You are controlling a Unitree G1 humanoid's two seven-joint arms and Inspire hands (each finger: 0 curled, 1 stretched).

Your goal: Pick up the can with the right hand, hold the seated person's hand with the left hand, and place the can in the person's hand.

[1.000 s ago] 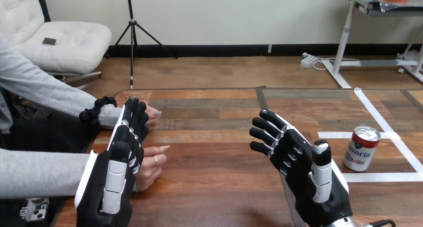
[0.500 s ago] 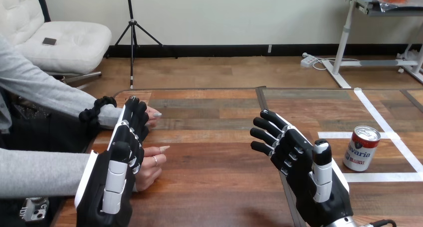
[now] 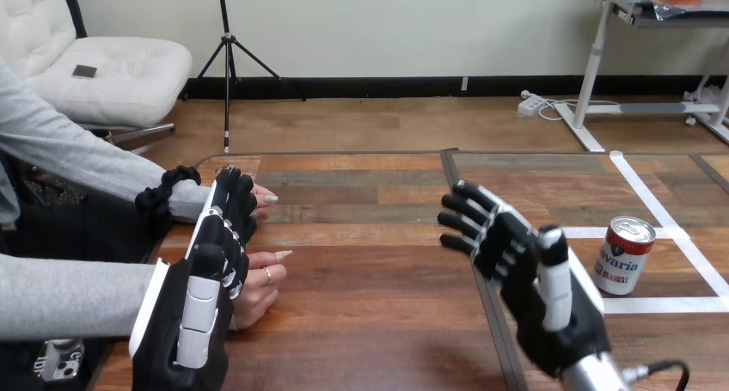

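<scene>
We see right hand (image 3: pixel 533 279) shifted closer to can (image 3: pixel 624 255), fingers released, apart from it. Left hand (image 3: pixel 206 296) unmoved, well left of can, fingers straight, over person's near hand (image 3: pixel 260 286).

Nearer person's hand (image 3: pixel 260 281): partly behind left hand (image 3: pixel 202 296).
Farther person's hand (image 3: pixel 263 198): mostly behind its fingertips (image 3: pixel 229 183); contact unclear.
Right forearm (image 3: pixel 593 376): cut off by bottom edge.

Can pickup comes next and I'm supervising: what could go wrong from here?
The can stands upright, apart from the open right hand, at its right: a sideways reach might tip it. The open left hand sits close in front of the person's hands; curling it carelessly might pinch them.
</scene>
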